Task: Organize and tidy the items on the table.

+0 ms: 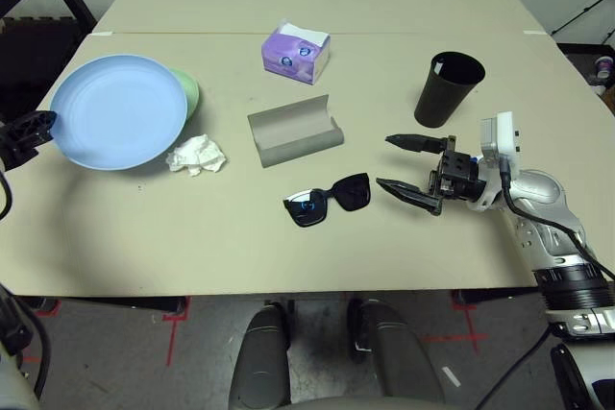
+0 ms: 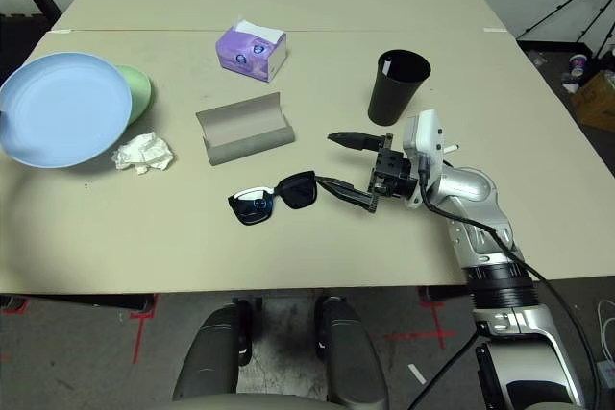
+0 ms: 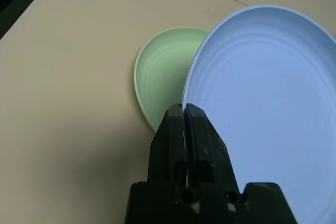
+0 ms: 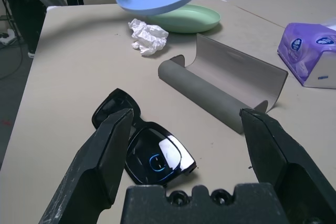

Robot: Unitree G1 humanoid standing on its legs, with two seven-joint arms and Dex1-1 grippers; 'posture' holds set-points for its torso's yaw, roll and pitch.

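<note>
Bystanders around the tidy-up

A purple and white tissue box [image 1: 296,52] is seen toward the far side, just short of the seam line, with a white tissue poking from its top. Red tape marks [image 1: 176,331] are laid on the grey floor under the near edge. A black stand's legs [image 2: 577,2] are seen at the far right, and a cardboard box [image 2: 598,98] is set on the floor nearby.

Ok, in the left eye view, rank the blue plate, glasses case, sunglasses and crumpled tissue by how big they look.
Largest to smallest, as they look:
1. blue plate, by far
2. glasses case
3. sunglasses, only slightly smaller than the case and nearer the camera, so this pair is unsure
4. crumpled tissue, smallest
</note>
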